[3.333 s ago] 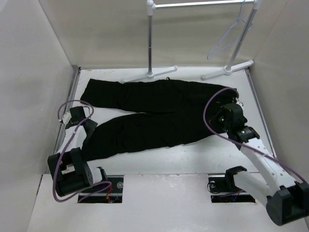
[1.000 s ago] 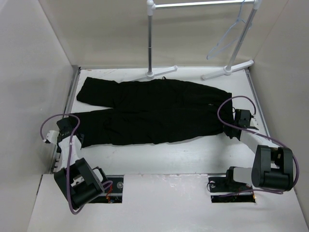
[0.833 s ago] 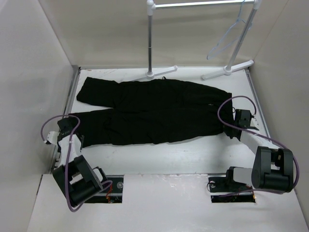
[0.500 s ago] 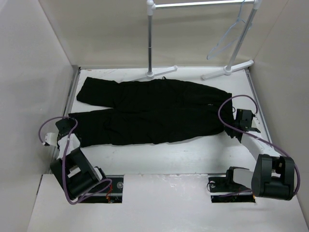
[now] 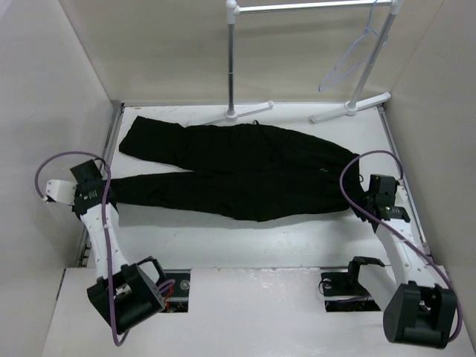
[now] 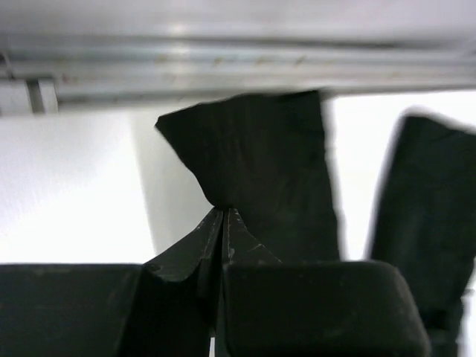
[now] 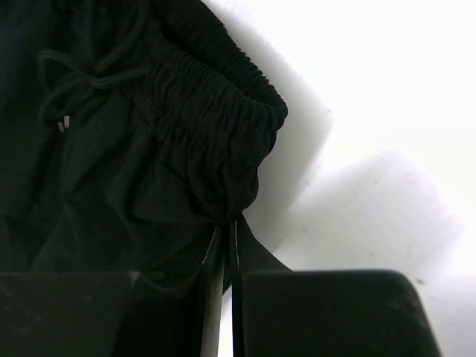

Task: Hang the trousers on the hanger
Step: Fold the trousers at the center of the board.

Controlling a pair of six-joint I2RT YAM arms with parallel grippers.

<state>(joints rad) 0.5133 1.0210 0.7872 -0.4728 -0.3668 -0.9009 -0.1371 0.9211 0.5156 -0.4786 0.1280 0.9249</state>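
The left gripper [image 6: 223, 213] seems to pinch a cuff [image 6: 256, 149], the right gripper [image 7: 227, 220] the waistband [image 7: 216, 97], of the soft, floppy trousers [image 5: 230, 167].

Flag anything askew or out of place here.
Nothing spilled or damaged. The trousers lie uneven: the left gripper pinches only the near leg's cuff, so the far leg splays loose toward the far left.

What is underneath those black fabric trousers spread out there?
Only the white table shows around the black fabric trousers; whatever lies beneath them is covered. The left gripper pinches a leg hem, the right gripper the elastic waistband.
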